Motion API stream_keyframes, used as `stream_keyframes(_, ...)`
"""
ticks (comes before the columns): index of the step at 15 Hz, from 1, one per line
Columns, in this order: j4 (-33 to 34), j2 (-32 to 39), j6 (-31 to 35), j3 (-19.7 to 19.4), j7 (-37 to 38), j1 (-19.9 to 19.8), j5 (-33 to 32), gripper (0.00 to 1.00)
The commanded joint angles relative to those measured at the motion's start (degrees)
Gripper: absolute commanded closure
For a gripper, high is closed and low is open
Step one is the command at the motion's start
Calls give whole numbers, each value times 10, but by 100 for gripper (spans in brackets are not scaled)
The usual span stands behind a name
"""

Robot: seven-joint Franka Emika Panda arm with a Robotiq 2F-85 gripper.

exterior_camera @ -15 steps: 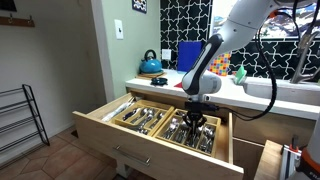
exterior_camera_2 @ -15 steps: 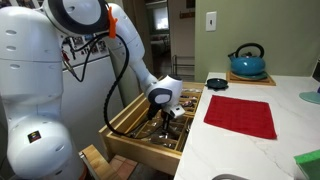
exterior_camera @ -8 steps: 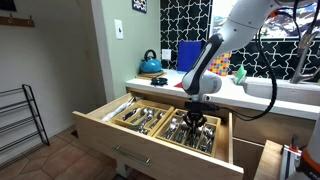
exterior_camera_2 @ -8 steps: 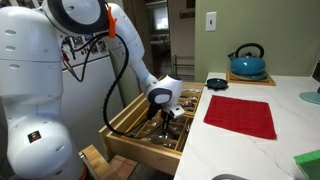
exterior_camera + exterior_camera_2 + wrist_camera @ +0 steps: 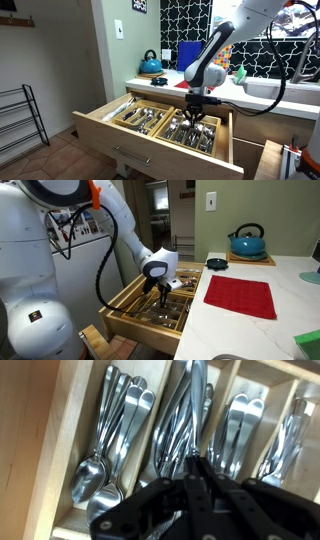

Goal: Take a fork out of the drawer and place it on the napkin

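Observation:
The pale-wood drawer (image 5: 118, 133) is pulled open, and its two divider trays hold silver cutlery; it also shows in an exterior view (image 5: 128, 316). My gripper (image 5: 195, 108) hangs just above the right-hand tray, fingers pointing down (image 5: 160, 290). In the wrist view the gripper (image 5: 192, 462) is shut on the handle of a fork (image 5: 195, 400), which hangs over the other forks. The red napkin (image 5: 240, 296) lies flat on the white counter, to the right of the drawer and apart from the gripper.
Spoons (image 5: 108, 435) fill the compartment left of the forks. A blue kettle (image 5: 247, 242) and a small dark bowl (image 5: 216, 263) stand behind the napkin. A blue board (image 5: 187, 55) and a patterned box (image 5: 221, 66) stand on the counter. A wire rack (image 5: 20, 120) stands on the floor.
The arm has lifted, and the gripper has risen out of the cutlery tray with a fork between its fingers. The drawer and napkin have not moved.

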Motion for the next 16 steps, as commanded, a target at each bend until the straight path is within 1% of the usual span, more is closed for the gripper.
stream_keyframes(1,-32,-76,-12,-2,14,-2,-26,98)
stream_keyframes(4,-19,-123,-34,-5,26,-15,-51,98)
stream_keyframes(7,6,-168,-56,-6,31,-34,-62,98)
stream_keyframes(9,37,-185,-66,-7,36,-50,-58,98)
stream_keyframes(10,56,-190,-81,-11,29,-56,-46,98)
stream_keyframes(12,86,-191,-66,-14,45,-74,-51,98)
stream_keyframes(13,97,-187,-36,-13,58,-83,-57,98)
stream_keyframes(14,111,-184,-29,-14,66,-90,-60,98)
stream_keyframes(15,94,-190,-43,-12,39,-80,-44,92)
stream_keyframes(16,105,-189,-40,-14,42,-86,-44,92)
